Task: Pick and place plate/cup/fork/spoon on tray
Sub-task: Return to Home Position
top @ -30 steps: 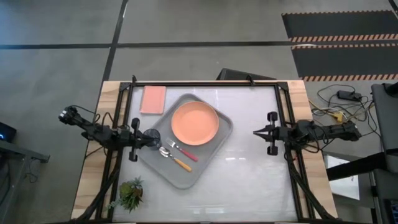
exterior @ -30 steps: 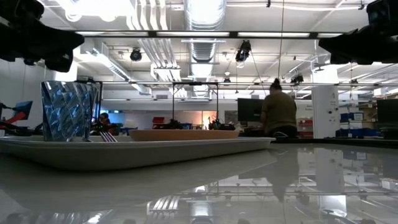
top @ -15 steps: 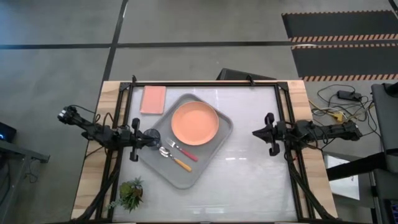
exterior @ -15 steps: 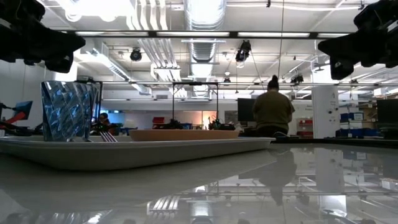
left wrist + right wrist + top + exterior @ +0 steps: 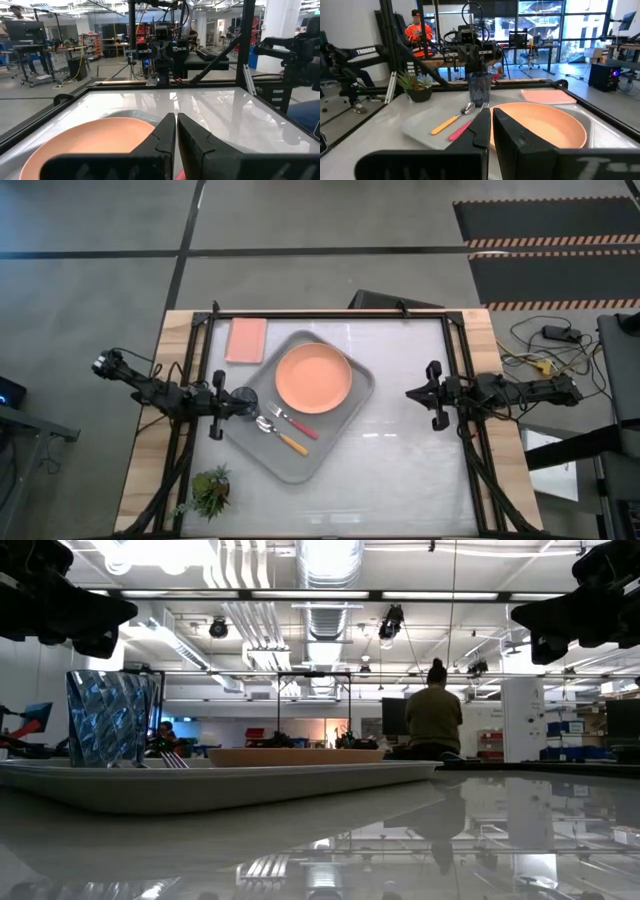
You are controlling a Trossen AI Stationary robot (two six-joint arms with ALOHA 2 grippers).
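The light grey tray (image 5: 300,462) lies slantwise on the white table, left of the middle. On it rest the salmon-orange plate (image 5: 313,378), the pink-handled fork (image 5: 299,424) and the orange-handled spoon (image 5: 285,438). The dark cup (image 5: 245,398) stands upright in the tray's left corner. My left gripper (image 5: 232,406) hovers shut and level beside and above the cup (image 5: 110,718), pointing over the plate (image 5: 100,142). My right gripper (image 5: 410,393) is shut and level at the table's right, facing the tray and the plate (image 5: 545,127) from a distance.
A flat pink rectangle (image 5: 247,339) lies at the table's far left, and a small potted plant (image 5: 211,490) stands at the near left corner. A black frame rims the table. Bare white tabletop (image 5: 400,465) lies right of the tray. A person (image 5: 435,715) stands far behind.
My right gripper has rolled about its own pointing line while staying in place at the table's right. The person in the room behind has shifted a little. The tray and everything on it have kept still.
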